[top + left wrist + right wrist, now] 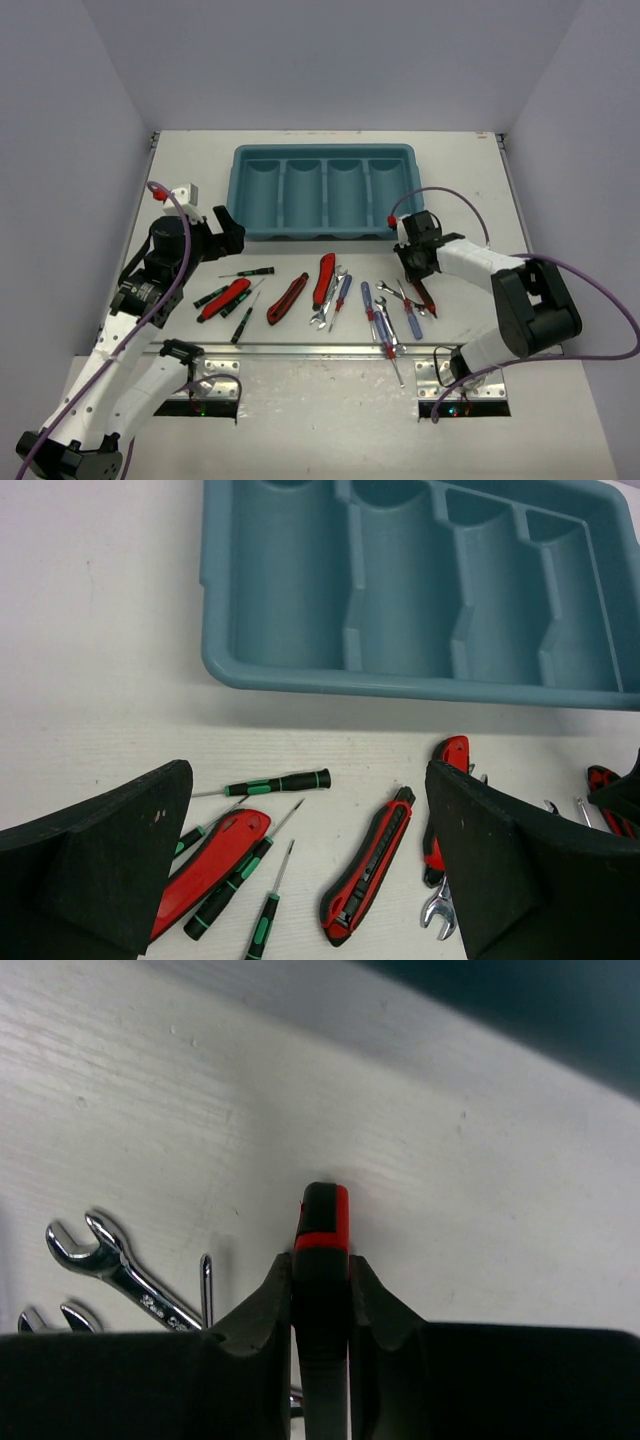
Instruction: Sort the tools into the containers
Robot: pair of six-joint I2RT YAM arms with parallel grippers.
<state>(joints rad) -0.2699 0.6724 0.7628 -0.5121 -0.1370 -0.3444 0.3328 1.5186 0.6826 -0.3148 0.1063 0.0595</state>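
**Item held.** A red-and-black handled tool [322,1225] is seen clamped between the two fingers of the right gripper [322,1278]. The fingers are pressed against both sides of the handle. The red-tipped end projects beyond the fingertips, over the white worktop [150,1110]. Whether the tool is lifted clear of the surface cannot be told.

**Near the right gripper.** Silver wrenches [112,1263] are noted lying flat on the worktop to the left of the fingers in the wrist view, apart from the held tool. In the overhead view, two blue-handled screwdrivers [410,318] are seen just beside the right gripper [416,268], on its near side.

**Containers.** The teal tray [322,234] is placed beyond both grippers, with its four long compartments side by side. Its right front corner is found close to the right gripper.

**Left gripper.** The left gripper [308,772] is recorded as spread fully wide, with nothing between its fingers. Below and between the fingers lie a green-banded precision screwdriver [270,783] and a red-and-black folding tool [368,865]. The tray wall [400,686] is seen just ahead.
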